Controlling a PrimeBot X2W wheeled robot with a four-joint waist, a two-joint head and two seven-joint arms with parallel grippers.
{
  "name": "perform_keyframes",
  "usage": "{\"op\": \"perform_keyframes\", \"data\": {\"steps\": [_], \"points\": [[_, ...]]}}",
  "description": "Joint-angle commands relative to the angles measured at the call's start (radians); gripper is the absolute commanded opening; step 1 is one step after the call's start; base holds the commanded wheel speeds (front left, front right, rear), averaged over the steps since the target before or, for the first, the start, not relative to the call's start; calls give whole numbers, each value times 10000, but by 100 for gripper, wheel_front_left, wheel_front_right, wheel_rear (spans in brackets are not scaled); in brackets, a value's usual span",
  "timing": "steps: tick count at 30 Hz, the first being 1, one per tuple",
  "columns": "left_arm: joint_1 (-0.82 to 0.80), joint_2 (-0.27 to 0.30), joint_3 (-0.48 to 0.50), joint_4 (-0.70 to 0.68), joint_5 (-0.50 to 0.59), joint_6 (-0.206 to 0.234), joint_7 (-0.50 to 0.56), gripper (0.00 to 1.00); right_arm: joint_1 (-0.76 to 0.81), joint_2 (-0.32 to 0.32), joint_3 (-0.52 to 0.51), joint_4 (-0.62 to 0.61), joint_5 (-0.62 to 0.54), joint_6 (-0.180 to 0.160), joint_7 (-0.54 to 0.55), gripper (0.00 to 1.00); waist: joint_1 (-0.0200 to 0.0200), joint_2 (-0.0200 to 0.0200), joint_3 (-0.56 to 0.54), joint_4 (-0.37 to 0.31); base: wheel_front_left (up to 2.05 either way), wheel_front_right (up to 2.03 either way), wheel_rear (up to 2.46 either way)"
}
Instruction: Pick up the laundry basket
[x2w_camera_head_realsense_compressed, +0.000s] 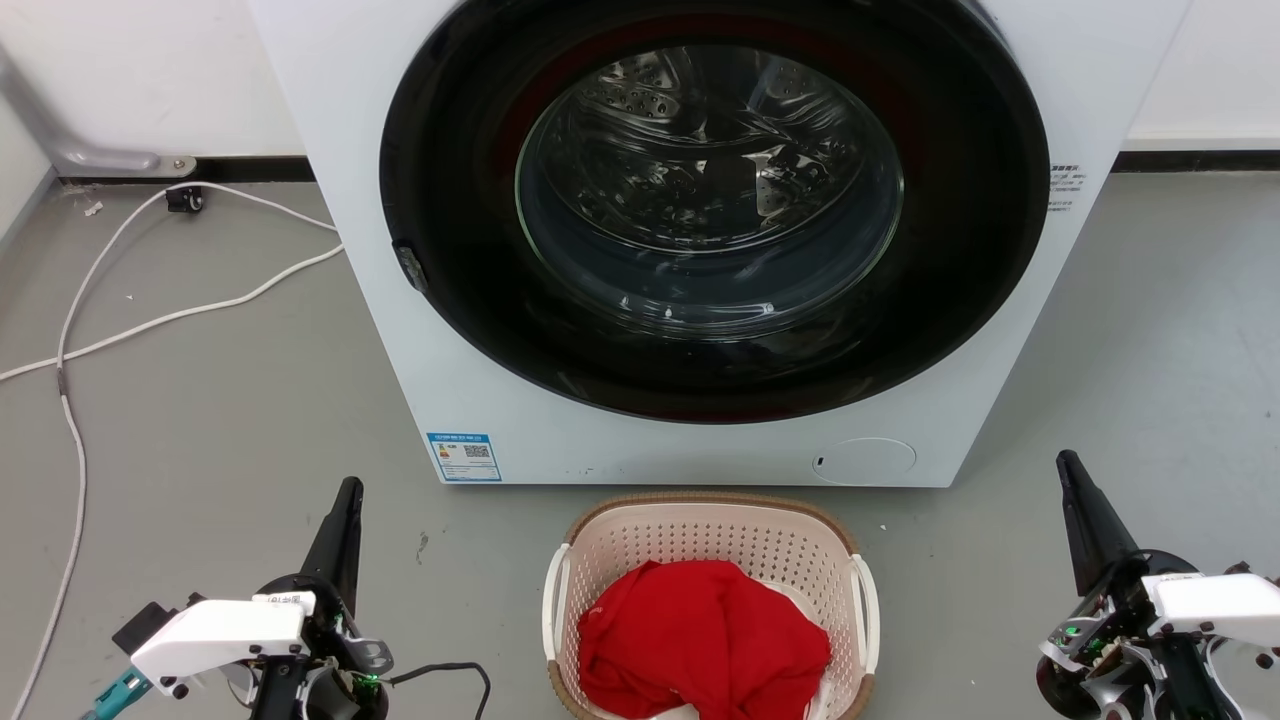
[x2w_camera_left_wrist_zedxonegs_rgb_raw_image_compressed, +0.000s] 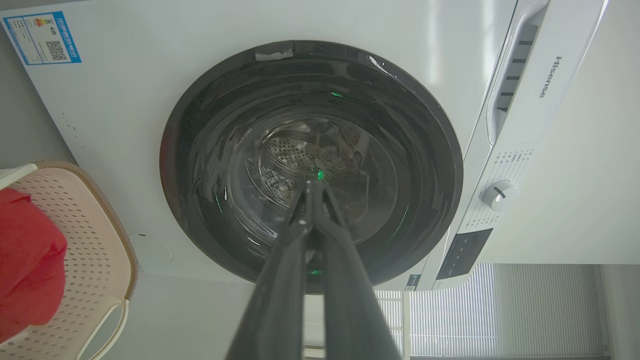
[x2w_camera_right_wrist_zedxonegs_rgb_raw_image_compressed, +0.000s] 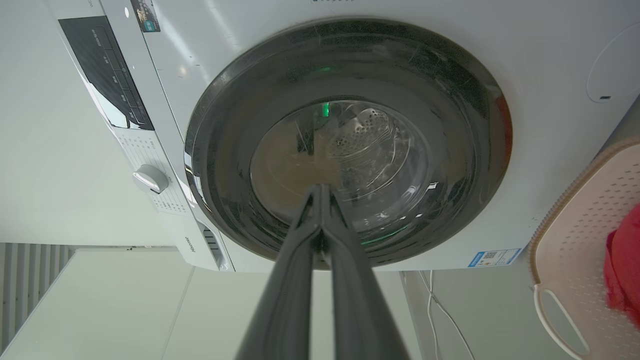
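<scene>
Flanking the laundry basket (x2w_camera_head_realsense_compressed: 700, 530), left gripper (x2w_camera_head_realsense_compressed: 349, 492) and right gripper (x2w_camera_head_realsense_compressed: 1070, 468) are hovering, fingers (x2w_camera_head_realsense_compressed: 335, 545) pressed together, holding and touching nothing

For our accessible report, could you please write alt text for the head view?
A beige laundry basket holding red cloth sits on the grey floor in front of a white front-loading washing machine. The left gripper and right gripper stand either side of it, fingers shut, holding nothing.

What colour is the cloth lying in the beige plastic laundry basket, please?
Red; the crumpled cloth shows best in the head view.
</scene>
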Motion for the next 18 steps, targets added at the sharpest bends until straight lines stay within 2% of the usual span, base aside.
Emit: {"op": "perform_keyframes", "data": {"steps": [1, 18], "points": [[-92, -6, 30, 15, 77, -33, 50, 0, -115, 35, -18, 12, -71, 29, 24, 0, 0, 0, 0, 0, 0, 0, 0], [-97, -34, 71, 17, 95, -33, 72, 0, -118, 50, -35, 13, -95, 29, 43, 0, 0, 0, 0, 0, 0, 0, 0]]}}
